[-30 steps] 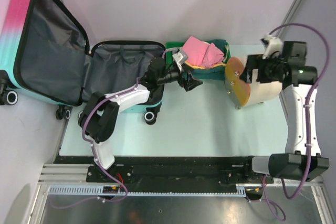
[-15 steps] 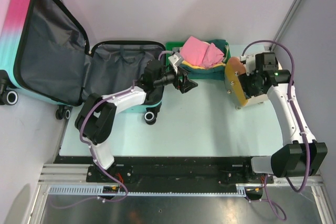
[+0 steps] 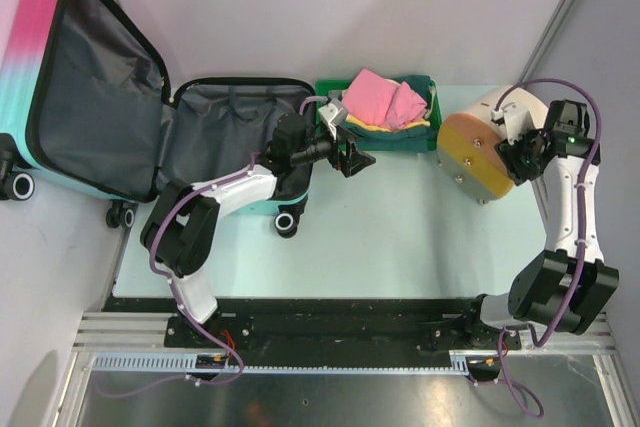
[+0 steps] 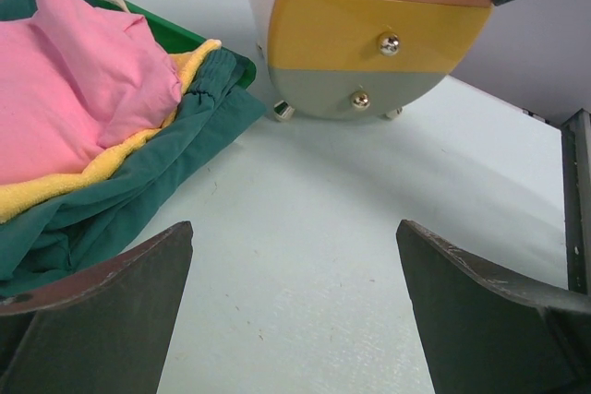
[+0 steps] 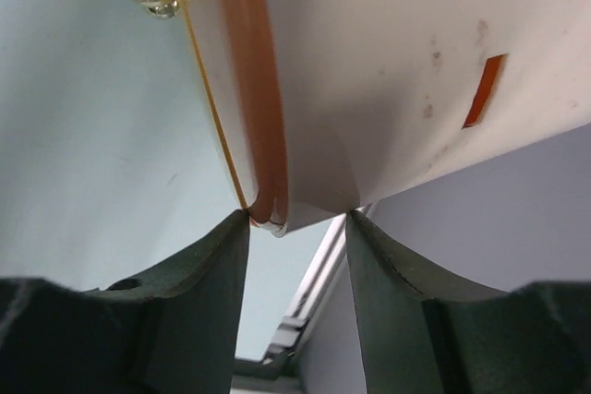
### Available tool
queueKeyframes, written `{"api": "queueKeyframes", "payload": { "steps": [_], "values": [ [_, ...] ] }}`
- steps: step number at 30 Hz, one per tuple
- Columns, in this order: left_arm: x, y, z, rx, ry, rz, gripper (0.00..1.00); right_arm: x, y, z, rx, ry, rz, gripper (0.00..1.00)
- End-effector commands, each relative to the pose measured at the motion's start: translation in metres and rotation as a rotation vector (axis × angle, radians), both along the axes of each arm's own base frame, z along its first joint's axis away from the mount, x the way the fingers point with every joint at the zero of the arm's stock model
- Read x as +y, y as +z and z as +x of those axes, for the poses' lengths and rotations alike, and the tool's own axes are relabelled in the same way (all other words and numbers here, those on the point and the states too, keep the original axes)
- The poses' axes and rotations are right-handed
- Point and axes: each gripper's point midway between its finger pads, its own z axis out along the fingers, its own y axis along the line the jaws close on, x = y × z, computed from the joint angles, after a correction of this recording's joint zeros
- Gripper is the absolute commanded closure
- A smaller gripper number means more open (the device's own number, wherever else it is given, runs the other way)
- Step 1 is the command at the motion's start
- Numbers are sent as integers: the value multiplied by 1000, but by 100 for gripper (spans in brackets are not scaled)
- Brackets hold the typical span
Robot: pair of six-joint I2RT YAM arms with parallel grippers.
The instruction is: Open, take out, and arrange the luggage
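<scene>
The luggage [image 3: 95, 87] stands open at the left. Its pink-to-teal lid leans back against the wall, and the dark grey lined half [image 3: 225, 132] lies flat on the table. My left gripper [image 3: 358, 159] hovers open just right of that half, in front of the green tray [image 3: 328, 89]. Nothing is between its fingers [image 4: 102, 283], only bare table. My right gripper [image 3: 513, 152] is at the right side of the white-and-orange cylinder [image 3: 480, 142]. Both its fingers [image 5: 217, 256] press on the cylinder's rim [image 5: 277, 200].
The green tray [image 4: 189, 39] holds folded pink [image 4: 83, 71], yellow and dark green cloth. The cylinder's round face [image 4: 379, 29] has orange, yellow and grey bands with metal knobs, and it rests on small feet. A wall and frame post stand close behind the right arm.
My right gripper swung round to the cylinder's right side and closed onto its rim. The cylinder turned and shifted right. The left gripper stayed open and barely moved.
</scene>
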Motion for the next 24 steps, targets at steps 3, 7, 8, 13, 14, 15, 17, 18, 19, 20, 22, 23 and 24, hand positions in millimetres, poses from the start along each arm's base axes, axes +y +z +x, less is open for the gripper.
{"api": "queueKeyframes", "payload": {
  "steps": [3,7,8,13,14,15,17,18,19,20,22,23,24],
  "values": [
    [1,31,6,-97,-5,-27,4,-4,27,65,-253,379,-128,49],
    [1,31,6,-97,-10,-21,4,-8,17,82,-289,575,-205,50],
    [1,31,7,-100,-10,-20,4,-11,17,88,-301,605,-231,50],
    [2,33,8,-99,-3,-16,4,-31,12,110,-330,667,-260,50],
    [2,33,9,-101,2,-14,4,-34,14,119,-340,673,-259,50],
    [2,33,9,-98,3,-14,4,-37,13,123,-344,674,-254,50],
    [2,31,9,-93,4,-9,4,-40,11,136,-369,693,-261,49],
    [3,30,9,-89,6,-8,4,-42,12,141,-382,698,-273,48],
    [3,31,9,-89,8,-8,4,-42,14,145,-401,707,-280,47],
    [3,30,9,-89,6,-7,4,-42,14,151,-413,722,-291,47],
    [3,31,10,-90,9,-2,4,-46,12,161,-424,741,-305,47],
    [3,30,11,-87,11,1,4,-47,12,167,-432,739,-308,47],
    [3,29,11,-82,13,5,4,-48,2,173,-416,732,-286,48]
  ]
}}
